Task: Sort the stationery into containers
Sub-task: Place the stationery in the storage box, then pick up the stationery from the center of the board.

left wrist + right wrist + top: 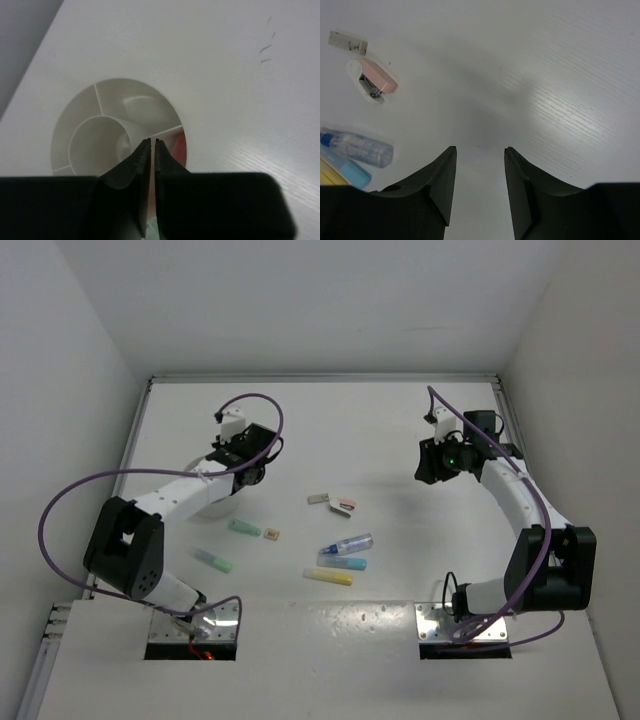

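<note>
Nearest the arm bases, a yellow marker (pixel 328 577) is seen flat on the tabletop (pixel 400 440). A light blue marker (pixel 343 563) lies just behind it and a clear blue-capped tube (pixel 352 543) just behind that. All three are close together and roughly parallel. Off to the left, a mint marker (pixel 213 560) lies alone. Slightly further back, a green marker (pixel 243 528) is seen with a tan eraser (pixel 271 534) just beside it. Behind the tube, a pink item (pixel 343 506) and a grey eraser (pixel 319 499) lie side by side.

The left tool (pixel 151 142) is held directly over the white dish (pixel 112 97). Its fingertips are above the divider between the round centre cup and the outer ring. The jaws are clenched, with only a thin slit between them. A pink patch (pixel 180 145) is seen in the outer compartment just beside the fingertips. What it is cannot be told. In the overhead view the dish is mostly hidden under the left arm.

The right tool (pixel 480 150) is released, jaws parted, over bare tabletop at the far right. The pink item, grey eraser, tube and the light blue and yellow markers are seen at the left edge of its wrist view. All are apart from the jaws and none lies between them.
</note>
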Motion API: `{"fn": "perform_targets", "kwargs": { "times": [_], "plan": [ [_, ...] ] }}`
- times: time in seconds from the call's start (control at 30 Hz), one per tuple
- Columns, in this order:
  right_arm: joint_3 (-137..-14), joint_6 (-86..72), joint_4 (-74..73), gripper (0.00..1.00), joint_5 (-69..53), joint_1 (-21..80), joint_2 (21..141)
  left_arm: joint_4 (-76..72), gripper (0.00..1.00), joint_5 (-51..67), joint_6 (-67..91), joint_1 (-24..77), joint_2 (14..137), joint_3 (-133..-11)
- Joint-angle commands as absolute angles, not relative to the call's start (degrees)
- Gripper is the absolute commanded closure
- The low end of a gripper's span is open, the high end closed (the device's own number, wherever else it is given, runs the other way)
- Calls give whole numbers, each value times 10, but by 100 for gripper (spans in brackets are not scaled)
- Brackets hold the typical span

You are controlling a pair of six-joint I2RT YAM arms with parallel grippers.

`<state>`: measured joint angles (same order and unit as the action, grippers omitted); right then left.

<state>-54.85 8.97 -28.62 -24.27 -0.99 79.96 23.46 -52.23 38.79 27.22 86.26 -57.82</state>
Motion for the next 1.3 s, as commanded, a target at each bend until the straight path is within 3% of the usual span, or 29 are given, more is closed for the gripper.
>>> {"fn": "perform_targets", "kwargs": {
  "times": [0.0, 0.03, 0.07, 0.2, 0.27, 0.3, 0.37, 0.4, 0.43, 0.53, 0.63, 0.7, 0.73, 0.77, 0.87, 0.93, 1.03, 1.27],
  "plan": [
    [-572, 86, -278, 56, -256, -11, 795, 211, 99, -517, 361, 297, 803, -600],
    [-572, 86, -278, 56, -256, -11, 795, 191, 100, -495, 333, 309, 786, -590],
    [-572, 86, -278, 63, -256, -11, 795, 142, 100, -399, 281, 330, 753, -579],
    [-577, 98, -289, 82, -256, -11, 801, 115, 98, -130, 322, 337, 732, -534],
    [-577, 98, -294, 80, -261, -11, 807, 155, 70, -99, 401, 345, 762, -523],
    [-583, 98, -294, 64, -261, -11, 807, 166, 46, -98, 428, 353, 762, -514],
    [-583, 104, -300, 53, -261, -11, 812, 162, 43, -113, 506, 366, 748, -464],
    [-583, 104, -300, 46, -261, -11, 812, 162, 31, -164, 534, 385, 736, -449],
    [-583, 104, -300, 44, -261, -11, 817, 162, 28, -202, 567, 395, 723, -440],
    [-583, 104, -300, 44, -261, -11, 817, 184, 1, -336, 650, 440, 704, -433],
    [-583, 104, -300, 44, -261, -11, 817, 306, 2, -403, 775, 456, 738, -486],
    [-583, 104, -300, 44, -261, -11, 817, 401, 11, -431, 872, 461, 760, -502],
    [-583, 104, -300, 44, -256, -11, 817, 412, 19, -452, 890, 461, 766, -496],
    [-583, 104, -300, 44, -256, -11, 817, 412, 37, -460, 901, 467, 772, -487],
    [-583, 104, -300, 44, -256, -11, 817, 412, 55, -503, 933, 479, 789, -474],
    [-583, 104, -300, 44, -256, -11, 817, 443, 55, -520, 983, 485, 819, -474],
    [-583, 104, -300, 44, -256, -11, 817, 489, 40, -550, 1046, 507, 857, -474],
    [-583, 104, -300, 45, -256, -11, 817, 572, 25, -588, 1160, 533, 918, -497]
  ]
}}
